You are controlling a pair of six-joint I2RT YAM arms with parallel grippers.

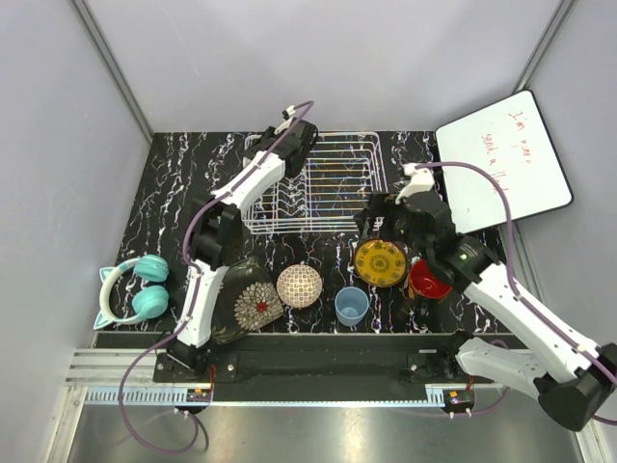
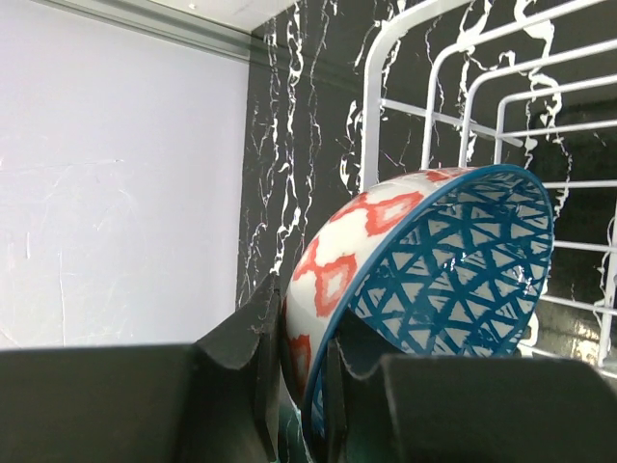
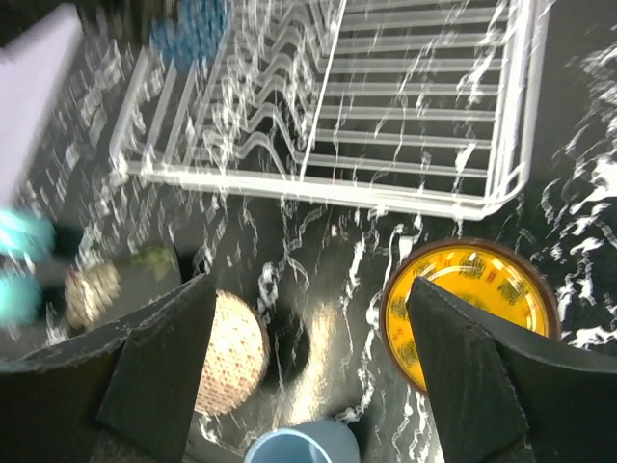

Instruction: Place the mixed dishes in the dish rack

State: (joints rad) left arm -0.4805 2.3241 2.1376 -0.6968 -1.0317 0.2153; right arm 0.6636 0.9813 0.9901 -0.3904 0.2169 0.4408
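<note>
Left wrist: your left claw [image 2: 294, 338] pinches the patterned bowl [image 2: 434, 260] by its rim, tilted for the dish rack [image 2: 463, 106]; right claw [image 3: 308, 299] spread.

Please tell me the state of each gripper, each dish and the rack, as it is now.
left gripper: shut on blue bowl.
blue bowl: held tilted, at the rack's far left corner.
right gripper: open, holding nothing.
rack: no dish visible in it.
yellow plate: flat on table.
cup: upright on table.
beige bowl: on table.
square plate: on table, partly under left arm.
</note>
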